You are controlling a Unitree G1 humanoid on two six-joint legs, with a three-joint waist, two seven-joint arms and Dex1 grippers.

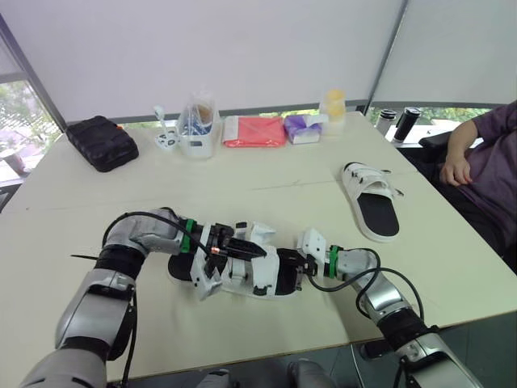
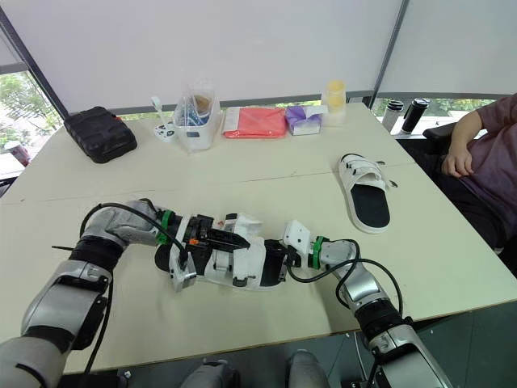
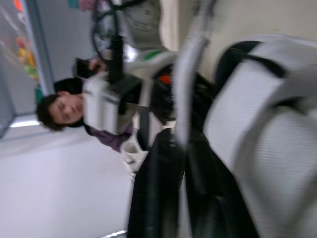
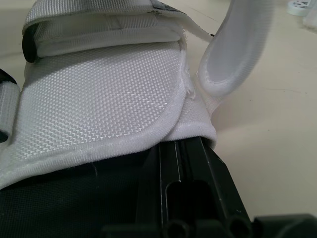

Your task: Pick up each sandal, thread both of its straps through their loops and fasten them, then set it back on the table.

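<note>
A white sandal with a black footbed (image 1: 242,273) lies flat, sole down, near the table's front edge, held between both grippers. My left gripper (image 1: 242,249) is shut on one of its white straps (image 3: 190,74), which runs up between the black fingers (image 3: 158,188). At the sandal's other end, my right gripper (image 1: 300,272) is shut at the edge of the woven upper (image 4: 109,104). A loose strap end (image 4: 242,44) curls up beside that upper. The second sandal (image 1: 371,199) lies flat, sole down, on the table's right side, away from both grippers.
Along the far edge stand a black case (image 1: 101,141), a white holder with a bag (image 1: 198,128), a red pouch (image 1: 254,131), a purple pack (image 1: 303,128), a yellow cup (image 1: 333,105) and two bottles (image 1: 400,123). A person's hand (image 1: 456,170) rests at the table's right edge.
</note>
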